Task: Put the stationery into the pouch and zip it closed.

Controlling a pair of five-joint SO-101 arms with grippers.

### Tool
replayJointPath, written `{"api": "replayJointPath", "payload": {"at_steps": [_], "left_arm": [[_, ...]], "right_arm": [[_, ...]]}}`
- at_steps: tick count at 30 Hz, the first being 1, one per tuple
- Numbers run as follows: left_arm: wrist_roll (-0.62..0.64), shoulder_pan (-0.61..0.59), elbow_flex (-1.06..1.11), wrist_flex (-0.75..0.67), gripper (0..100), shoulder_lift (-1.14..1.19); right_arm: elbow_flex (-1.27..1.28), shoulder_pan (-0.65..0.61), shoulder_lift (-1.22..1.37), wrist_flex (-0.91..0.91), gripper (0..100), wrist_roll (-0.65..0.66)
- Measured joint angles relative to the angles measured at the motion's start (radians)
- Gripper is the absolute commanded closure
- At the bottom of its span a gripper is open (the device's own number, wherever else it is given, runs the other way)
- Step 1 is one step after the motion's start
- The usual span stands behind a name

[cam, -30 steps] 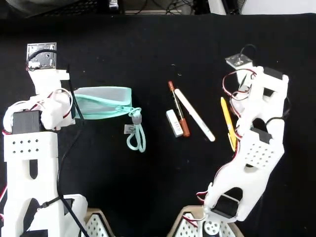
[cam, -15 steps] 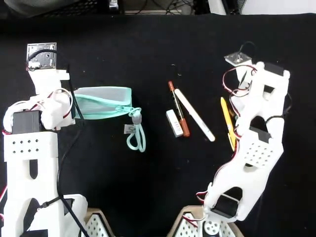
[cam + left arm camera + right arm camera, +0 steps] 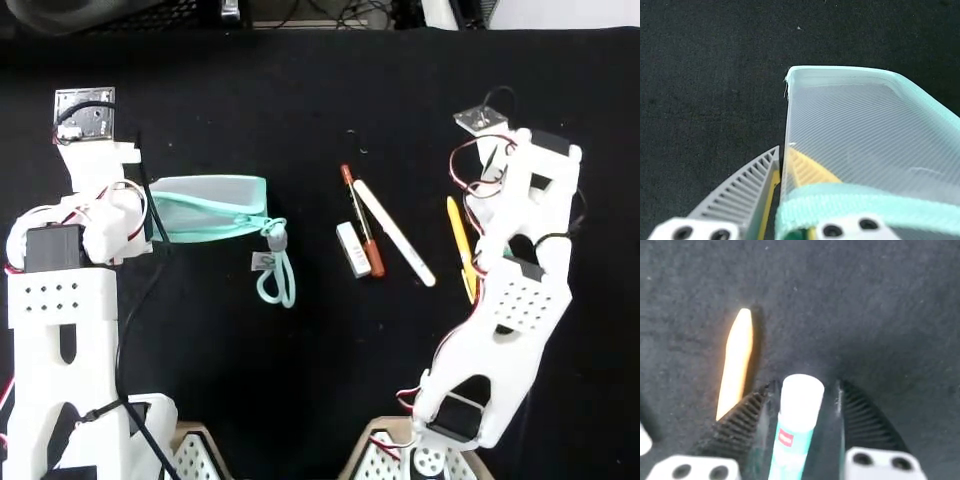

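While my left gripper [image 3: 784, 157] sits clamped on the mint mesh pouch [image 3: 205, 205] at the table's [image 3: 300, 90] 9 o'clock, the white pen [image 3: 394, 233], brown pen [image 3: 362, 222] and eraser [image 3: 352, 249] lie mid-table, with the yellow pen [image 3: 461, 250] toward 3 o'clock. My right gripper [image 3: 805, 387], around 2 o'clock, is open around a glue stick [image 3: 792, 440].

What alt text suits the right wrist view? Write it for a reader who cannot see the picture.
A white-capped stick with a teal label sits within the right gripper, seen against black cloth. An orange pen lies on the cloth just beside the gripper.
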Motion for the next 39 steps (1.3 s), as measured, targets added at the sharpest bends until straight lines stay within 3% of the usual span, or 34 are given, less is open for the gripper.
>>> {"api": "replayJointPath", "payload": {"at_steps": [4,8,15,21,30,39], "left_arm": [[0.000,0.000,0.000,0.000,97,0.000],[0.000,0.000,0.000,0.000,97,0.000],[0.000,0.000,0.000,0.000,97,0.000],[0.000,0.000,0.000,0.000,97,0.000],[0.000,0.000,0.000,0.000,97,0.000],[0.000,0.000,0.000,0.000,97,0.000]], "right_arm": [[-0.066,0.002,0.041,0.009,99.0,0.000],[-0.157,0.006,0.057,0.069,98.5,-0.032],[-0.503,0.009,0.071,0.373,98.6,-0.068],[-0.715,0.046,0.046,0.414,98.6,-0.206],[-0.557,-0.020,-0.245,0.414,98.6,-0.282],[-0.143,-0.319,-0.896,0.404,98.6,-0.440]]}}
